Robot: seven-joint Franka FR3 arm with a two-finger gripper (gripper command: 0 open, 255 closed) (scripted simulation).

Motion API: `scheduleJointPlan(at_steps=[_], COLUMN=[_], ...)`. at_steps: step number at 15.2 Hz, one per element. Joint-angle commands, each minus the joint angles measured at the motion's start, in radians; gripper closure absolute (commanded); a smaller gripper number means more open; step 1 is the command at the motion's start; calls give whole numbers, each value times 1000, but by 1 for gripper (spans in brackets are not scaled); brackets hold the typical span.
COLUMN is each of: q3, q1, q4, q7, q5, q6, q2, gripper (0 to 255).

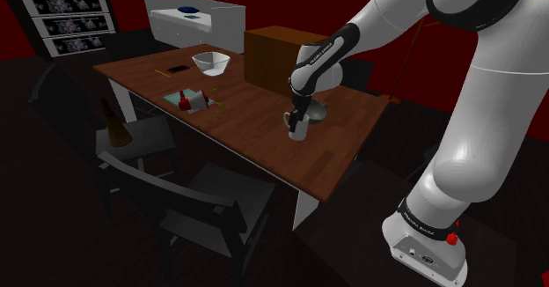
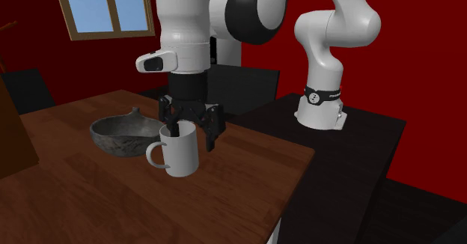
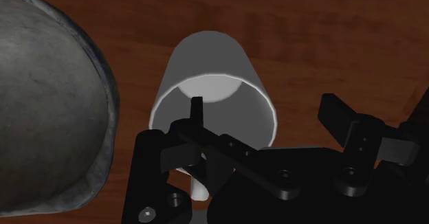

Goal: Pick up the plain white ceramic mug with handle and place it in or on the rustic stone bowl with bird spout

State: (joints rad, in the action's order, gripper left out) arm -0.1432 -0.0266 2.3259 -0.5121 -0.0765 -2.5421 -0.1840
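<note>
1. White handled mug (image 2: 179, 153): upright on the wooden surface (image 2: 90, 197), centre of the second exterior view; judged not yet lifted.
2. Grey stone bowl (image 2: 118, 136): left of centre in that frame, just beside the mug; nothing seen inside it.
3. Black hand (image 2: 194, 135): poised at the mug's rim; fingers (image 3: 335, 114) spread apart, one inside the cup and one outside its wall, gripping nothing.
4. Progress: approach complete. Outstanding: pinch the wall, lift, carry across to the bowl, release.

Bowl (image 3: 48, 106) cropped at the edge — mug (image 3: 213, 71) partly behind tool (image 3: 265, 109).
</note>
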Motion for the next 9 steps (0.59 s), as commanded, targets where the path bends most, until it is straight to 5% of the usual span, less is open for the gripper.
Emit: scheduleJointPlan(at_steps=[1, 3, 4, 9], q3=[0, 0, 0, 0], q1=[0, 0, 0, 0], q4=[0, 0, 0, 0], q7=[0, 0, 0, 0], q5=[0, 0, 0, 0], q6=[-1, -1, -1, -1], q2=[0, 0, 0, 0], gripper=[0, 0, 255, 255])
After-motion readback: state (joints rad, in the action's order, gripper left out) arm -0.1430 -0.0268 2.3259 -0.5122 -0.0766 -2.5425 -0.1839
